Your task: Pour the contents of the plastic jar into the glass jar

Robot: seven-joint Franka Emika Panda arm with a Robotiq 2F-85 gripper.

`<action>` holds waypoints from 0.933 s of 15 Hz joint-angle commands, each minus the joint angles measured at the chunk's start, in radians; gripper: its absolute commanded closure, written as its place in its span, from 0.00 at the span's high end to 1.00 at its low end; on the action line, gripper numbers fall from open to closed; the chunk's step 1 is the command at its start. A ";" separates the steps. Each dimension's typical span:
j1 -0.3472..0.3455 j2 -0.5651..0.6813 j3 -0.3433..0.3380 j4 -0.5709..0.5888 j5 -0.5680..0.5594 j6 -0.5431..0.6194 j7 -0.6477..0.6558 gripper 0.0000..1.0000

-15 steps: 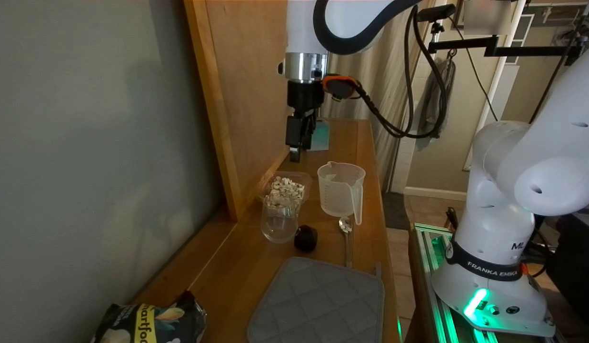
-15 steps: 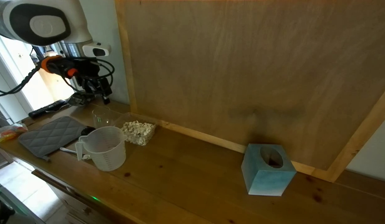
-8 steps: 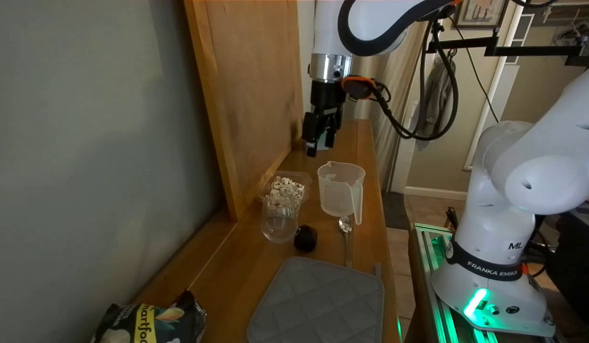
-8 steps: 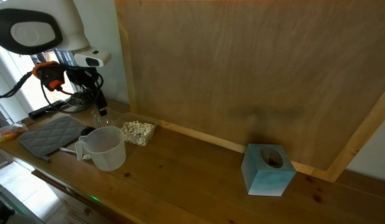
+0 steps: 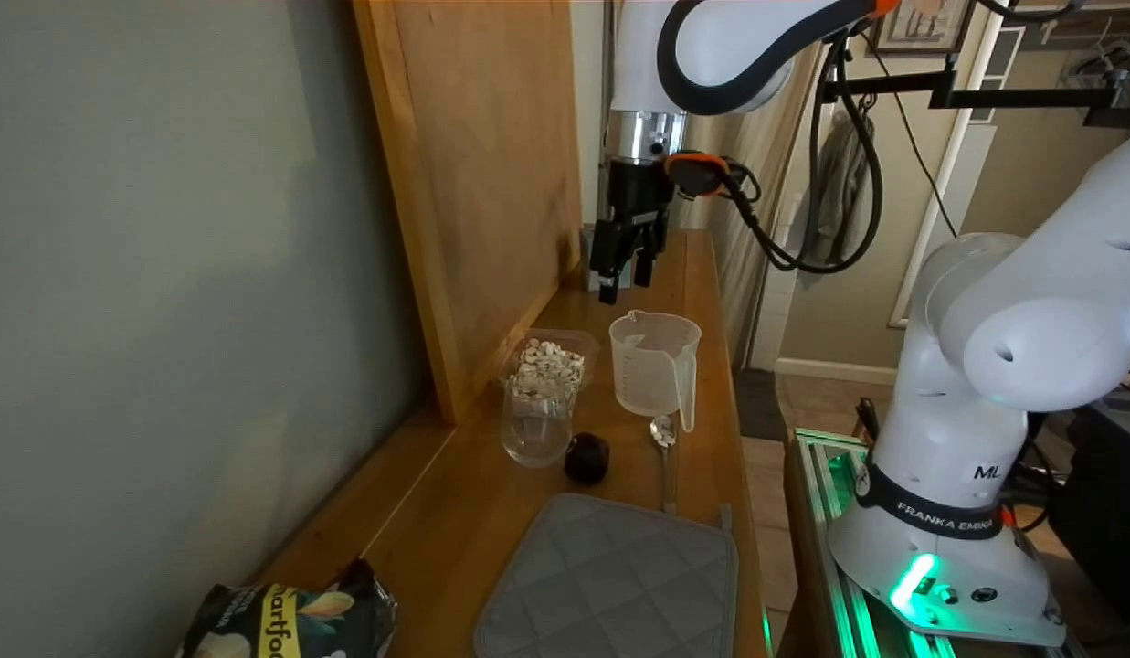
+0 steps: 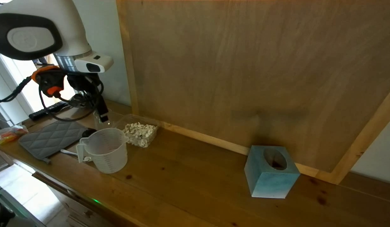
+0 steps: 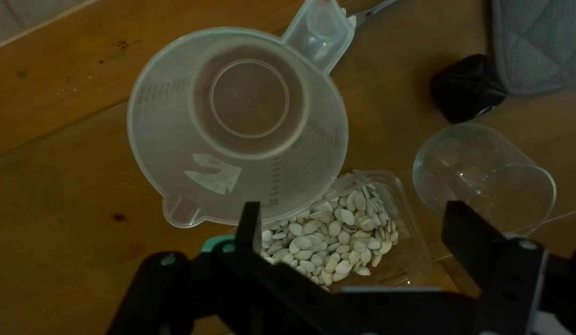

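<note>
The plastic jar is a milky measuring jug (image 5: 651, 376), upright on the wooden counter with its handle toward the spoon. It shows in an exterior view (image 6: 109, 157) and in the wrist view (image 7: 250, 97), where a pale patch shows inside and I see no seeds. The glass jar (image 5: 535, 434) is a small clear glass standing beside a seed tray; it shows in the wrist view (image 7: 483, 186) and looks empty. My gripper (image 5: 626, 288) is open with nothing between its fingers, above the counter near the jug. In the wrist view the gripper (image 7: 355, 223) spans above the seeds.
A clear tray of pale seeds (image 5: 551, 361) sits between jug and glass, by the wooden board (image 6: 245, 78). A dark lump (image 5: 586, 458), a spoon (image 5: 668, 466), a grey pot holder (image 5: 619, 576) and a snack bag (image 5: 295, 617) lie nearby. A tissue box (image 6: 272, 171) stands farther along.
The gripper has moved away from the wooden board toward the jug's side and turned a little, so both fingers now show apart. The jug, glass and tray have not moved.
</note>
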 commanded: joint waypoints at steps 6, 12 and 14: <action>-0.001 0.000 0.002 0.002 0.001 -0.002 -0.001 1.00; -0.086 -0.047 -0.044 -0.032 -0.003 0.005 0.050 1.00; -0.111 -0.052 -0.069 -0.040 0.008 0.015 0.051 1.00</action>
